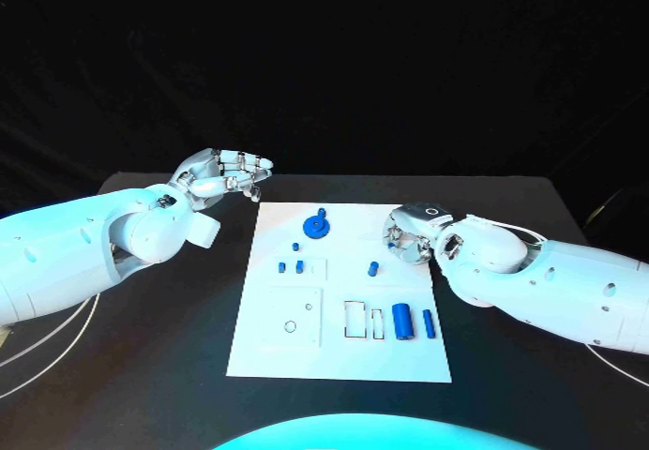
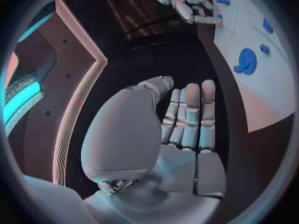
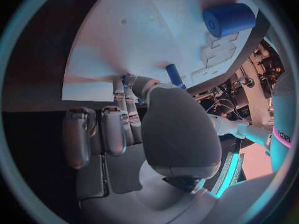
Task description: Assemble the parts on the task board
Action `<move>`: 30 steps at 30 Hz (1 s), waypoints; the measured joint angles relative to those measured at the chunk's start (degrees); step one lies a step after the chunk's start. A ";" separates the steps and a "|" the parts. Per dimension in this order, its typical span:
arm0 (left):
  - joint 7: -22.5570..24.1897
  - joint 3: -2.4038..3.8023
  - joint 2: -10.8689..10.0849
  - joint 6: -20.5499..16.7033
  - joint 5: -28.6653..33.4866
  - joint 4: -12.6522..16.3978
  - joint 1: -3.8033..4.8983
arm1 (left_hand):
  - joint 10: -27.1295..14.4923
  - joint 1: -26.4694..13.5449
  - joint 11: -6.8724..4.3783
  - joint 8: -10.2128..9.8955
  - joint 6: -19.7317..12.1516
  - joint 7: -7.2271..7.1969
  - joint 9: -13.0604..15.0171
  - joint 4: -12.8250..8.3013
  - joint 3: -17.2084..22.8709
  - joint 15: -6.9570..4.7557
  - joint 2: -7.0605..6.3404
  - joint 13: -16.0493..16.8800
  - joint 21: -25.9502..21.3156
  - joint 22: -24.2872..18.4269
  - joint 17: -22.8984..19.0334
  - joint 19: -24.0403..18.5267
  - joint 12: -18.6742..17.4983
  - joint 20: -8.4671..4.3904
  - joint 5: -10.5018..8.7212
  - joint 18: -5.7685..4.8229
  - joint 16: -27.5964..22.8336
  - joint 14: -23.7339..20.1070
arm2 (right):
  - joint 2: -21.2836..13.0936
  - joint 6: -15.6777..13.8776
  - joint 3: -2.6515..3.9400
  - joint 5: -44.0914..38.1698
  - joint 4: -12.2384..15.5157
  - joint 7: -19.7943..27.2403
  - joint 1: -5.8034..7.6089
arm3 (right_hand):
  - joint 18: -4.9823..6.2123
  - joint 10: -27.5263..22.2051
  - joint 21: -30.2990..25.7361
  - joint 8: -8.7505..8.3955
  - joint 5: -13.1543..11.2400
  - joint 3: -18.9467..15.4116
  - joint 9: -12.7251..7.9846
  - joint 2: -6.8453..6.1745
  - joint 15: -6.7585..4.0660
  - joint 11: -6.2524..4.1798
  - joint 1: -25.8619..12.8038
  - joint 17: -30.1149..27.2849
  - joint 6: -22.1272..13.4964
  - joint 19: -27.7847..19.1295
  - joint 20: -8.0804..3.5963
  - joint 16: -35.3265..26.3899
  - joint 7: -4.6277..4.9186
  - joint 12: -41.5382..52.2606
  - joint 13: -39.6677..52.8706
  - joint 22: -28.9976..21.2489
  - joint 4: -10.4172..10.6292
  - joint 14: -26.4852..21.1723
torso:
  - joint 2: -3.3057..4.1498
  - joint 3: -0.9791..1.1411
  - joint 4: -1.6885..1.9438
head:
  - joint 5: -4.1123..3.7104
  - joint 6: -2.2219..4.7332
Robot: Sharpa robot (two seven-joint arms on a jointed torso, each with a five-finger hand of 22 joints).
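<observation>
The white task board lies in the middle of the black table. On it are a blue gear, four small blue pieces, a thick blue cylinder and a thin blue peg. My right hand hangs over the board's right edge with its fingers curled. In the right wrist view its thumb and fingertips pinch a small blue part. My left hand is raised off the board's far left corner. Its fingers are straight and hold nothing.
The board has rectangular cut-outs beside the cylinder and a round hole in a square outline. Bare black table lies on both sides of the board. The left wrist view shows the gear and my right hand.
</observation>
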 measured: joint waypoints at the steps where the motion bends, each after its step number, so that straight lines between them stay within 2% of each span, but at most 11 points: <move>1: 0.00 0.00 0.01 0.00 0.00 -0.01 0.00 | 0.00 0.00 0.00 0.00 0.00 0.00 0.00 0.00 0.00 0.00 0.00 -0.04 0.00 0.00 -0.04 0.00 0.00 0.00 0.00 0.00 0.00 0.00 | -0.03 -0.25 -0.02 0.05 0.04 -0.13 -0.04 | 0.00 0.01 0.00 0.00 0.00 0.07 0.08 0.01 0.00 0.01 -0.01 -0.04 0.00 0.00 0.00 0.00 -0.01 0.00 -0.04 0.00 -0.09 0.00 | -0.01 0.00 0.00 | 0.00 0.00; 9: -0.07 0.00 0.03 -0.01 0.00 -0.22 0.00 | 0.00 0.00 0.00 0.00 0.00 0.00 0.00 0.00 0.00 0.00 0.00 -0.04 0.00 0.00 -0.04 0.00 0.00 0.00 0.00 0.00 0.00 0.00 | -0.69 -1.49 -0.07 0.72 0.88 -0.57 -0.12 | 0.00 0.00 0.24 0.27 -0.05 0.32 0.32 0.29 0.00 0.01 -0.31 -0.09 -0.01 0.00 0.00 0.00 -0.02 -0.23 -0.30 -0.01 -0.45 0.00 | -0.02 0.01 -0.03 | -0.01 0.01; 20: -0.14 0.00 0.00 -0.01 0.03 -0.67 0.00 | 0.00 0.00 0.00 0.00 0.00 0.00 -0.04 -0.15 0.15 0.21 0.00 -0.12 0.00 -0.04 -0.04 0.17 0.00 -0.17 0.00 0.00 0.00 0.21 | -2.68 -3.93 0.55 2.13 3.58 -0.38 0.41 | 0.00 0.00 0.23 0.25 -0.06 0.32 0.36 0.06 -0.19 0.02 -0.54 -0.09 0.21 0.00 0.01 0.00 0.20 -0.23 -0.28 -0.01 -0.46 -0.20 | -0.03 0.01 -0.09 | 0.16 0.02; 21: -0.15 0.00 -0.01 -0.01 0.04 -0.71 0.00 | 0.00 0.00 0.00 0.00 -0.05 -0.05 -0.07 -0.15 0.15 0.21 0.00 -0.17 0.00 -0.06 -0.06 0.21 0.00 -0.20 0.00 0.00 0.00 0.21 | -2.84 -4.23 0.61 2.23 3.78 -0.35 0.46 | -0.04 0.00 0.40 0.22 -0.06 0.32 0.36 0.06 -0.19 0.02 -0.53 -0.09 0.21 0.00 0.01 0.00 0.20 -0.23 -0.28 -0.01 -0.46 -0.20 | -0.03 0.00 -0.09 | 0.16 0.04; 22: -0.15 0.00 -0.01 -0.01 0.05 -0.73 0.00 | 0.00 0.00 0.00 0.00 -0.20 -0.21 -0.08 -0.15 0.15 0.21 0.00 -0.17 0.00 -0.06 -0.10 0.21 0.00 -0.20 0.00 0.00 0.00 0.21 | -3.05 -4.57 0.66 2.35 4.05 -0.31 0.52 | -0.60 0.00 0.50 0.22 -0.06 0.32 0.37 0.06 -0.19 0.02 -0.53 -0.09 0.21 0.00 0.01 0.00 0.20 -0.23 -0.28 -0.01 -0.46 -0.20 | -0.03 0.01 -0.09 | 0.17 0.06; 30: -0.16 0.00 -0.02 -0.06 0.23 -0.65 -0.01 | 0.00 0.00 0.00 0.00 -0.41 0.00 -0.07 -0.15 0.15 0.21 0.00 -0.17 0.00 -0.06 -0.09 0.21 0.00 -0.20 0.00 0.00 0.00 0.21 | -4.58 -7.80 0.99 3.92 8.19 0.62 0.68 | -0.59 -0.01 0.50 0.40 -0.15 0.32 0.48 -0.09 -0.40 0.03 -0.68 -0.09 0.20 0.00 0.01 0.00 0.21 -0.24 -0.29 -0.01 -0.77 0.01 | 0.01 0.04 -0.08 | 0.57 0.18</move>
